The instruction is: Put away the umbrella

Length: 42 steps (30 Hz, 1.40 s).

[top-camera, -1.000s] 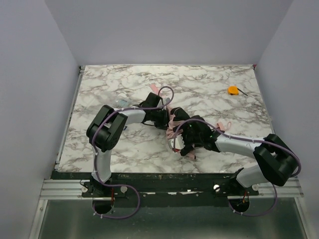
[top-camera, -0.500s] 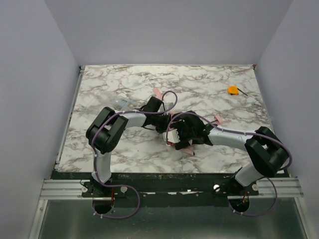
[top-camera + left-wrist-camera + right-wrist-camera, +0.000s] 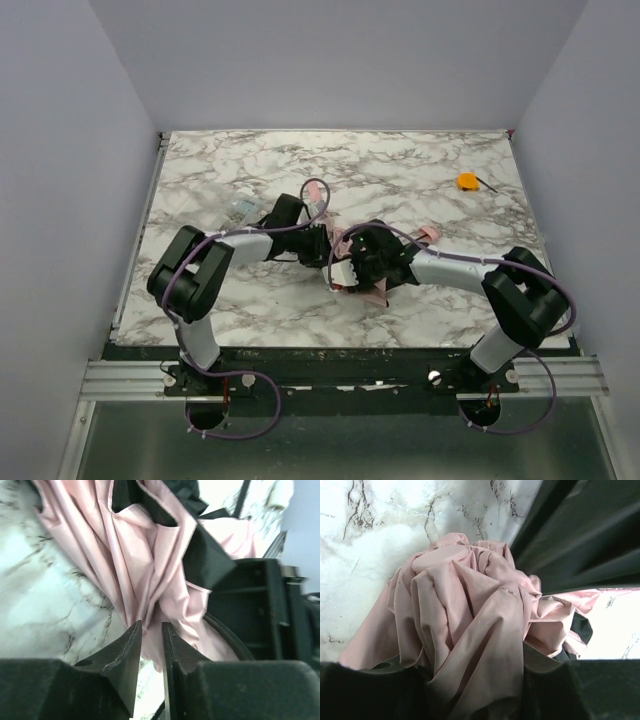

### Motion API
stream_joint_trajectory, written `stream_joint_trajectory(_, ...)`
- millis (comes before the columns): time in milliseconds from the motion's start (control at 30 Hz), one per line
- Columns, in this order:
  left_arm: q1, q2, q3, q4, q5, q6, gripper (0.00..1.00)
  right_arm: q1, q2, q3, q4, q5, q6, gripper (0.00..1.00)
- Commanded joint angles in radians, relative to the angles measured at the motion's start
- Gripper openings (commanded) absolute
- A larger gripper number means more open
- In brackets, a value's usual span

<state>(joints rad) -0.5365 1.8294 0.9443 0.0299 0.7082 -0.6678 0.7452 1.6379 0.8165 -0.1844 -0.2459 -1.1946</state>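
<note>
The pale pink umbrella (image 3: pixel 375 293) lies crumpled at the middle of the marble table (image 3: pixel 420 170), mostly covered by both grippers, with a pink strap end (image 3: pixel 315 188) sticking out behind. In the left wrist view its pleated canopy (image 3: pixel 150 555) hangs just past my left gripper (image 3: pixel 151 625), whose jaws stand a narrow gap apart with a fold at their tips. My right gripper (image 3: pixel 475 680) is closed around a thick bunch of the fabric (image 3: pixel 470 610). From above, the left gripper (image 3: pixel 318 243) and right gripper (image 3: pixel 350 265) almost touch.
A small orange object (image 3: pixel 467 181) lies at the back right. A clear packet (image 3: pixel 242 208) rests just behind the left forearm. Grey walls enclose the table on three sides.
The right gripper has lowered and closed from wide open onto the fabric. The left jaws have parted slightly and that arm's elbow has swung left.
</note>
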Motion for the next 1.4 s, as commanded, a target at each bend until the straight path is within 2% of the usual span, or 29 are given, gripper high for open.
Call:
stream_joint_trajectory(0, 0.073, -0.188, -0.059, 0.148, 0.018, -0.101, 0.30, -0.015, 0.129, -0.070, -0.252, 0.004, 0.026, 0.31)
stream_joint_trajectory(167, 0.132, -0.413, -0.165, 0.158, -0.155, -0.022, 0.31, -0.014, 0.150, -0.039, -0.303, -0.018, 0.047, 0.30)
stream_joint_trajectory(300, 0.144, -0.704, -0.375, 0.254, -0.335, 0.079, 0.33, -0.017, 0.183, 0.033, -0.385, -0.052, 0.098, 0.29)
stream_joint_trajectory(333, 0.143, -0.809, -0.464, 0.318, -0.365, 0.087, 0.44, -0.018, 0.197, 0.052, -0.415, -0.067, 0.109, 0.29)
stream_joint_trajectory(367, 0.137, -0.898, -0.557, 0.389, -0.391, 0.087, 0.75, -0.021, 0.217, 0.079, -0.439, -0.077, 0.137, 0.29)
stream_joint_trajectory(400, 0.132, -0.998, -0.613, 0.431, -0.411, 0.090, 0.98, -0.023, 0.244, 0.106, -0.471, -0.089, 0.161, 0.28)
stream_joint_trajectory(500, 0.125, -1.184, -0.778, 0.508, -0.433, 0.103, 0.99, -0.030, 0.314, 0.175, -0.550, -0.108, 0.199, 0.25)
stream_joint_trajectory(600, 0.125, -1.282, -0.936, 0.699, -0.411, 0.047, 0.99, -0.039, 0.380, 0.217, -0.581, -0.104, 0.243, 0.25)
stream_joint_trajectory(667, 0.122, -1.308, -0.993, 0.749, -0.317, 0.093, 0.98, -0.056, 0.416, 0.235, -0.579, -0.097, 0.281, 0.25)
stream_joint_trajectory(767, 0.042, -1.332, -0.988, 0.745, -0.274, 0.212, 0.89, -0.096, 0.454, 0.257, -0.593, -0.108, 0.291, 0.25)
stream_joint_trajectory(833, -0.078, -1.328, -0.951, 0.660, -0.313, 0.362, 0.87, -0.126, 0.478, 0.278, -0.621, -0.119, 0.284, 0.25)
stream_joint_trajectory(900, -0.245, -1.302, -0.918, 0.599, -0.415, 0.562, 0.86, -0.141, 0.493, 0.297, -0.647, -0.124, 0.258, 0.26)
stream_joint_trajectory(967, -0.364, -1.256, -0.898, 0.574, -0.472, 0.762, 0.85, -0.142, 0.498, 0.297, -0.642, -0.101, 0.247, 0.27)
stream_joint_trajectory(1000, -0.401, -1.220, -0.884, 0.567, -0.511, 0.814, 0.85, -0.143, 0.499, 0.298, -0.643, -0.096, 0.243, 0.27)
stream_joint_trajectory(1133, -0.463, -1.085, -0.831, 0.561, -0.559, 0.946, 0.85, -0.142, 0.500, 0.309, -0.662, -0.089, 0.222, 0.28)
stream_joint_trajectory(1367, -0.518, -0.843, -0.748, 0.593, -0.690, 1.115, 0.88, -0.142, 0.545, 0.375, -0.819, -0.118, 0.148, 0.30)
